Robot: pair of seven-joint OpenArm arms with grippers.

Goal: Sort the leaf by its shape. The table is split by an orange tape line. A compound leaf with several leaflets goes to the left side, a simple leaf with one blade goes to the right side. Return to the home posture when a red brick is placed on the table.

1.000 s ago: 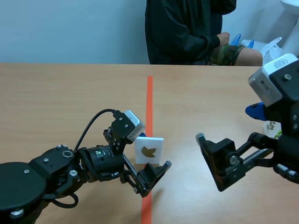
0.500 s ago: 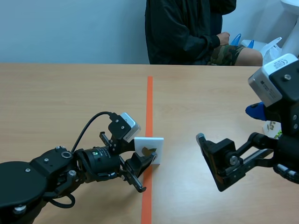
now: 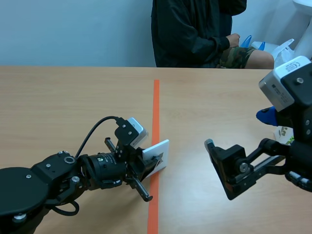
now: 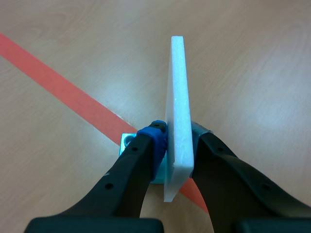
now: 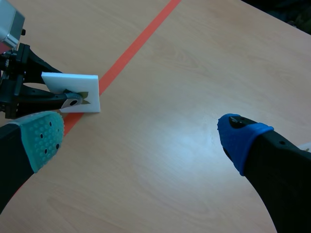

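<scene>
A white card [image 3: 158, 152] printed with a brownish leaf stands tilted at the orange tape line [image 3: 156, 97], just to its right. My left gripper [image 3: 154, 162] is shut on the card. In the left wrist view the card's edge [image 4: 177, 97] is pinched between the blue-padded finger and the other finger of the left gripper [image 4: 178, 134]. A small cyan block [image 4: 127, 142] sits under it beside the card's foot. The right wrist view shows the card [image 5: 72, 81] ahead of my right gripper [image 5: 146, 130], which is open and holds nothing. A finger hides most of the leaf picture.
A person in dark clothes [image 3: 195, 29] sits across the table. A small white packet with green print [image 3: 283, 134] lies at the right edge behind the right arm. Bare wood lies on both sides of the tape.
My left gripper went from open around the card to shut on it, and the card has tipped from upright to a lean. The right arm has not moved.
</scene>
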